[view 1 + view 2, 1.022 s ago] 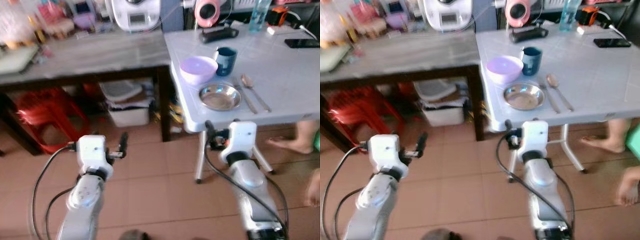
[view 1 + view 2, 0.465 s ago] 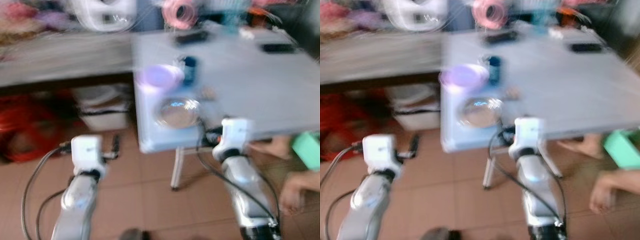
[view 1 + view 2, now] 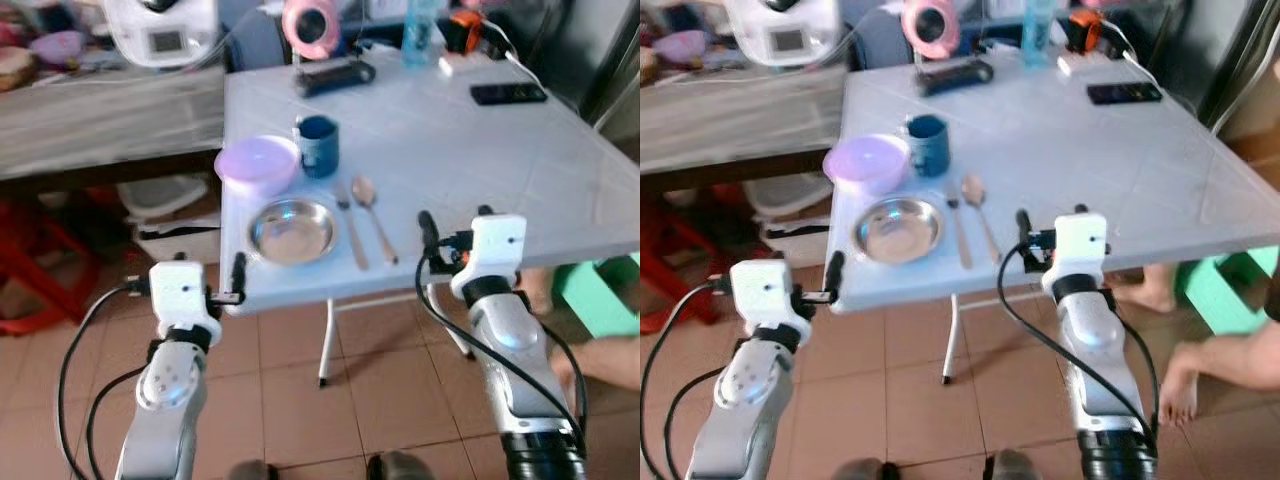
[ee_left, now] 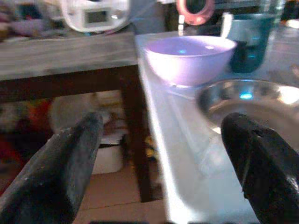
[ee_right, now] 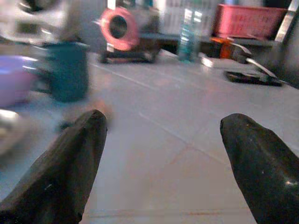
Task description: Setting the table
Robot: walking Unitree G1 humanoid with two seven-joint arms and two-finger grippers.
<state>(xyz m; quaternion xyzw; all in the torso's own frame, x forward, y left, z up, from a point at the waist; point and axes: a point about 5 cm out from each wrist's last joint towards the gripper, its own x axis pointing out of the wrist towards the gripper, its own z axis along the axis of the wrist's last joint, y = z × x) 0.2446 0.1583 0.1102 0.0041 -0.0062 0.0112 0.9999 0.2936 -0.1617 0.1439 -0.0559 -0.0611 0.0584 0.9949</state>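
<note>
Basically both pincers, left pincer (image 3: 238,272) and right pincer (image 3: 452,221), were spread empty at the worktop (image 3: 520,170) edge, so a forward lurch risked knocking the steel plate (image 3: 291,230), near-edge beside fork (image 3: 349,225) and spoon (image 3: 371,211).

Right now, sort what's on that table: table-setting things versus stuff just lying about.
For the setting: purple bowl, blue mug, steel plate, fork, spoon.

Lying about: black phone, water bottle, small pink fan, dark remote-like object, orange gadget.
</note>
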